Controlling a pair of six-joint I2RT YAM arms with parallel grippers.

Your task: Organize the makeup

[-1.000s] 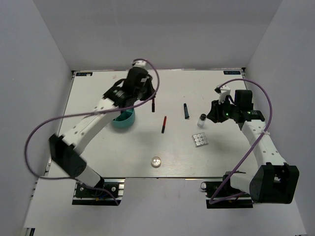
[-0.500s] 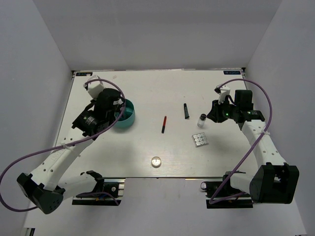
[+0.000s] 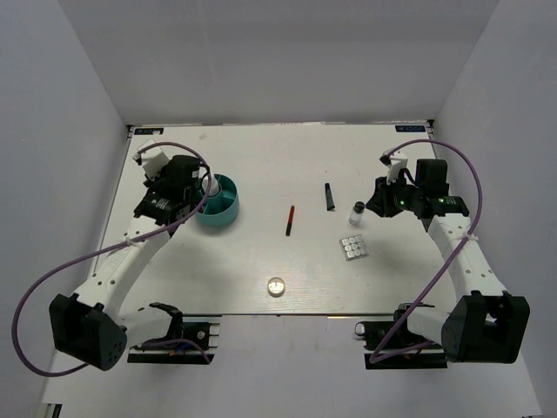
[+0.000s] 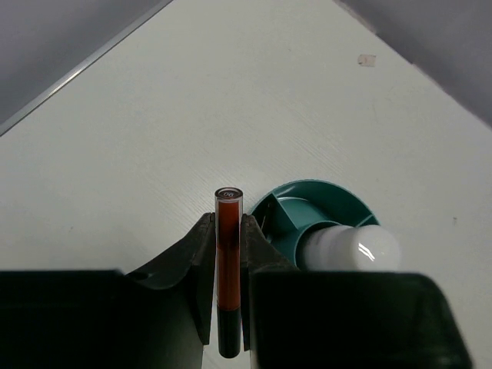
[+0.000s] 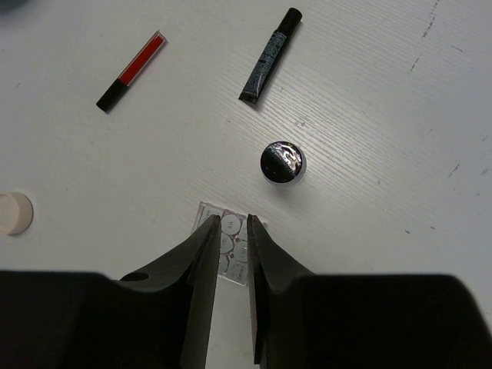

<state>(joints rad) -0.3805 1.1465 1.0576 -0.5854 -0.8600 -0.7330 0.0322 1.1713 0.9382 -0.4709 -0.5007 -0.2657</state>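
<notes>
**Left gripper clamps a lip gloss tube by the teal holder; right gripper is closed over the palette**

The dark red lip gloss tube is clamped between the two fingers of the left gripper. Its clear tip points forward past the fingertips. Just ahead and to the right of this gripper stands the teal holder, and a white bottle leans inside it.

The other makeup lies on the bench near the right gripper. Its fingers are pressed to a narrow slit and hold nothing. The grey palette shows just under its fingertips and is partly hidden by them. Ahead of this gripper stands a small bottle with a shiny dark cap. Further ahead lies the black tube. Ahead to the left lies the bright red lip gloss tube, and at the far left is the round jar.
</notes>
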